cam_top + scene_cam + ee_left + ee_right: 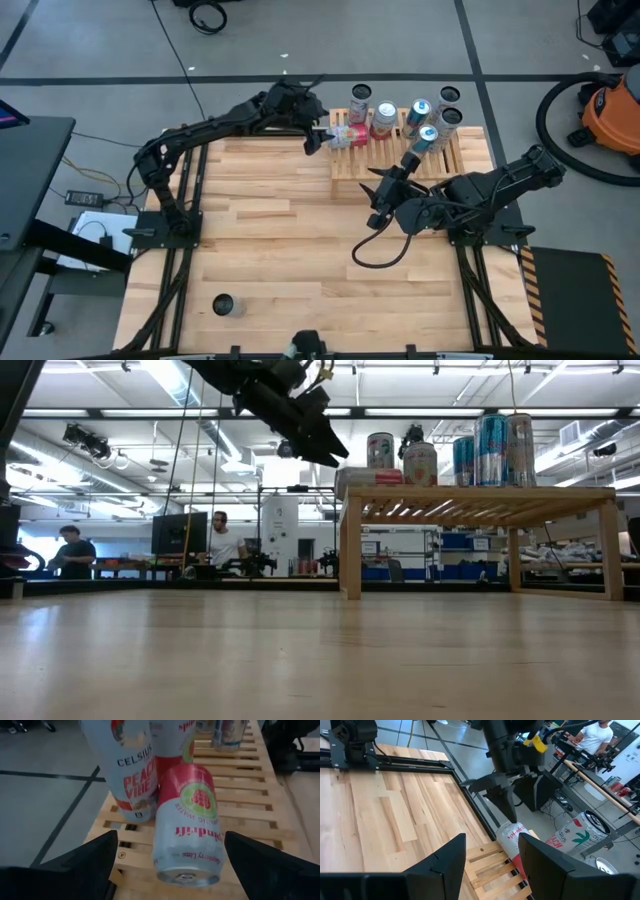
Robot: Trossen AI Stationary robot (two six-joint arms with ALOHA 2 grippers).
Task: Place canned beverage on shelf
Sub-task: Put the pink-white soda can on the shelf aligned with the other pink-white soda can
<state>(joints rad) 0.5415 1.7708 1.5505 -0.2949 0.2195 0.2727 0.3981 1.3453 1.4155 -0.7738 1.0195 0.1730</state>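
A pink-and-white can [187, 820] lies on its side on the slats at the left end of the light-wood shelf [352, 166], one round end facing my left gripper. My left gripper [325, 138] is open at the shelf's left edge. Its fingers [95, 855] stand on either side of that can without touching it. Several other cans [384, 118] stand upright on the shelf; a Celsius can [130, 765] is right beside the lying one. My right gripper [378, 185] hovers open and empty over the shelf's near left corner [485, 865].
The shelf stands at the table's far right, its top raised on legs [352, 550]. A dark can [226, 305] stands alone near the table's front left. Bare wood tabletop [270, 220] stretches between the arms. People sit in the room behind [222, 545].
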